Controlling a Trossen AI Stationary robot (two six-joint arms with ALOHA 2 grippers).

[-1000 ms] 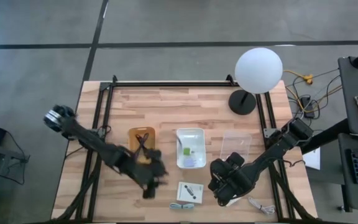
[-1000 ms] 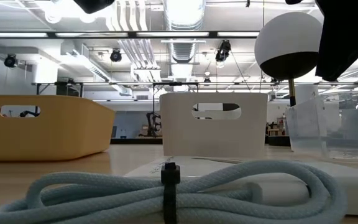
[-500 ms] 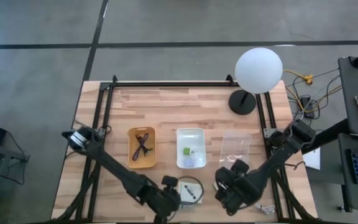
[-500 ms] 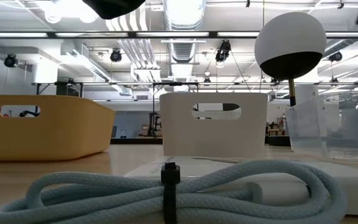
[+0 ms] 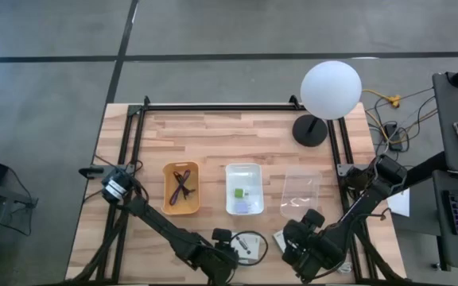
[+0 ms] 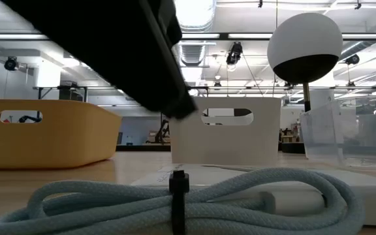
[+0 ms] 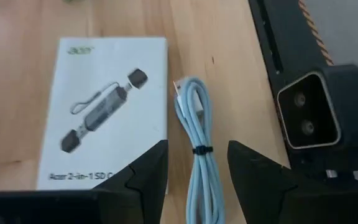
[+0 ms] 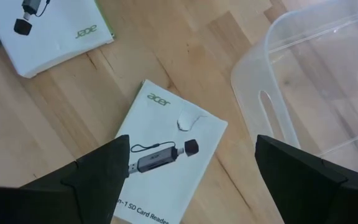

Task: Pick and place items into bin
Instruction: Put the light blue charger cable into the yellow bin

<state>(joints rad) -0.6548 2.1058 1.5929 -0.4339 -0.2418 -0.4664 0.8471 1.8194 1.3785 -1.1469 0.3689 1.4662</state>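
The left claw (image 7: 191,171) is hovering with fingers apart, straddling the pale blue cable (image 7: 199,158) just beside one white card (image 7: 107,112) (lined up for a pinch). The right claw (image 8: 188,165) is gaping above another card (image 8: 166,155) near the clear bin (image 8: 319,81).

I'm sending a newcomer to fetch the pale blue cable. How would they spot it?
Start at the wooden table and go to its near edge, in front of the white bin. Beside a white card reader box lies the pale blue cable, coiled lengthwise and cinched by a dark tie; nothing else there is braided.
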